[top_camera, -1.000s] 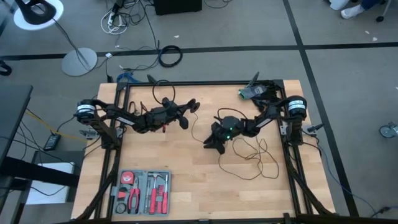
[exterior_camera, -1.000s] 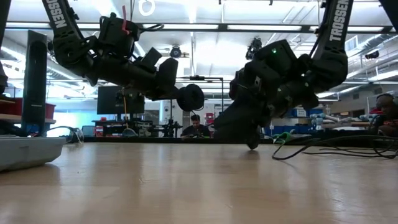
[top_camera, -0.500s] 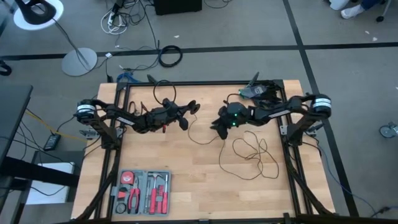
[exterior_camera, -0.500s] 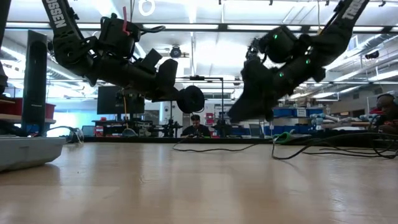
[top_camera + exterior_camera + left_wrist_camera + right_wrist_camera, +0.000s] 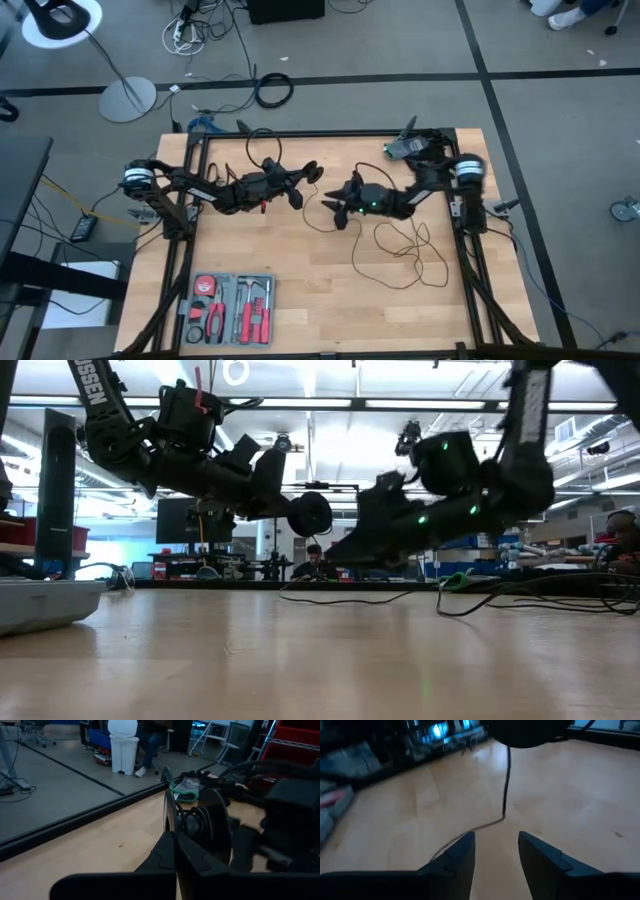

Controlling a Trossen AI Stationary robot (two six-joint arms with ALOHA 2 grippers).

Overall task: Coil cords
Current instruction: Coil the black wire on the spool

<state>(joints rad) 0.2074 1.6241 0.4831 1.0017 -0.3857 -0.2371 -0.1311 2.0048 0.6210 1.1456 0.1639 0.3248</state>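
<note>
Grey floor [image 5: 400, 40] crossed by dark lines, floor lamp [image 5: 125, 97] beside table

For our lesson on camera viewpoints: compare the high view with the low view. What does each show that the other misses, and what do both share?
Only the high view shows the thin black wire's loose loops spread out on the wooden table, and the tools inside the grey tool case.

Only the low view shows both grippers raised off the tabletop, and a seated person behind.

Both show the left gripper shut on the round black cord spool and the open right gripper.
</note>
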